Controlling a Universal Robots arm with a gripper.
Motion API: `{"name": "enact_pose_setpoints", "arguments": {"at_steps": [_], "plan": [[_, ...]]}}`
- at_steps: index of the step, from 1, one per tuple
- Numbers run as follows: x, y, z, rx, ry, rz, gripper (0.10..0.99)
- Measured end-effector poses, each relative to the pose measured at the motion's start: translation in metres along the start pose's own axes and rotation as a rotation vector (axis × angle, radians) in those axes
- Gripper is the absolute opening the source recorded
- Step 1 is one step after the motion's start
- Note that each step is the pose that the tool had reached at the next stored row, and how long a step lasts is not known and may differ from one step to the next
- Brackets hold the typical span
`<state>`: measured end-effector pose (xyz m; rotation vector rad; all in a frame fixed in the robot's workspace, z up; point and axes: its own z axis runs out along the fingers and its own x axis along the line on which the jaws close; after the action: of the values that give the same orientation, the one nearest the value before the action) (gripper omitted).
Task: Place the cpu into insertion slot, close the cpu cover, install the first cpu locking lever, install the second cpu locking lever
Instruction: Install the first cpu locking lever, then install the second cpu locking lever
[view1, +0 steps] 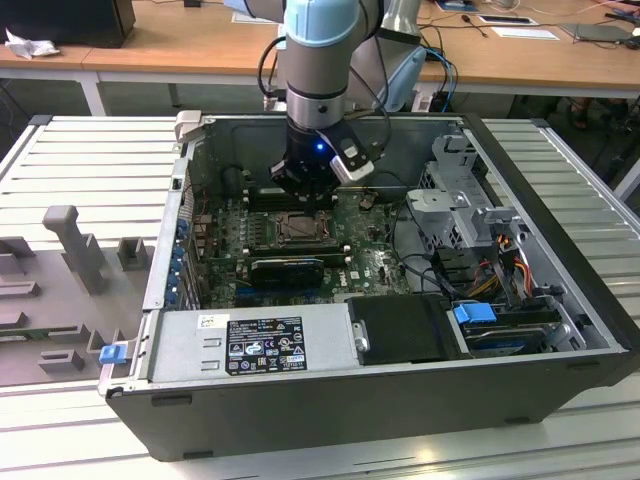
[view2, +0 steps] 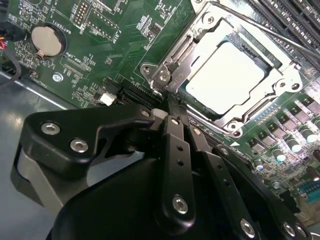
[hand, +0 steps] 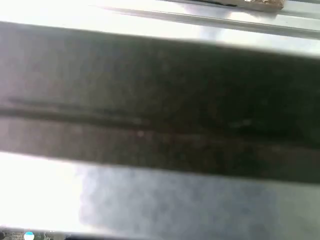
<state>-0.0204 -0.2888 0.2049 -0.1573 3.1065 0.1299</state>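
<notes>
The cpu (view2: 226, 75) already sat under the closed cpu cover (view2: 280, 82); my pincer (view2: 172, 107), pressed together, hovered at its seven o'clock corner, levers apparently pending.

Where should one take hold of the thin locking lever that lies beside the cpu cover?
Probably on the straight stretch of the locking lever, pinched across the thin rod from above. It lies low along the cpu cover's edge, close to the memory slots, so there seems little room sideways.

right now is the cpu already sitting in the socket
Yes, in the second wrist view the cpu lies flat inside the insertion slot, framed by the cpu cover.
</notes>
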Motion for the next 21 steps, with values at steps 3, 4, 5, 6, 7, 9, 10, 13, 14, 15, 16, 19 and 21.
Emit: {"name": "enact_pose_setpoints", "arguments": {"at_steps": [3,4,5,6,7,9,10,13,14,15,16,19,21], "plan": [[-0.0004,0.0010,-0.0128,0.001,0.0005,0.000,0.106],[-0.0005,0.0011,-0.0146,0.000,0.0005,0.000,0.106],[-0.0004,-0.0001,-0.0150,0.000,0.0005,0.000,0.106],[-0.0003,-0.0011,-0.0151,0.000,0.0005,0.000,0.106],[-0.0002,-0.0020,-0.0152,0.000,0.0005,0.000,0.106],[0.0000,-0.0036,-0.0153,0.000,0.0005,0.000,0.106],[0.0001,-0.0046,-0.0154,0.000,0.0005,0.000,0.106],[0.0003,-0.0068,-0.0156,0.000,0.0006,0.000,0.106],[0.0004,-0.0075,-0.0157,0.000,0.0005,0.000,0.106],[0.0004,-0.0079,-0.0157,0.000,0.0005,0.000,0.106],[0.0005,-0.0085,-0.0157,0.000,0.0005,0.000,0.106],[0.0005,-0.0101,-0.0218,0.000,0.0005,0.000,0.106],[0.0003,-0.0095,-0.0293,0.001,0.0005,0.000,0.106]]}}
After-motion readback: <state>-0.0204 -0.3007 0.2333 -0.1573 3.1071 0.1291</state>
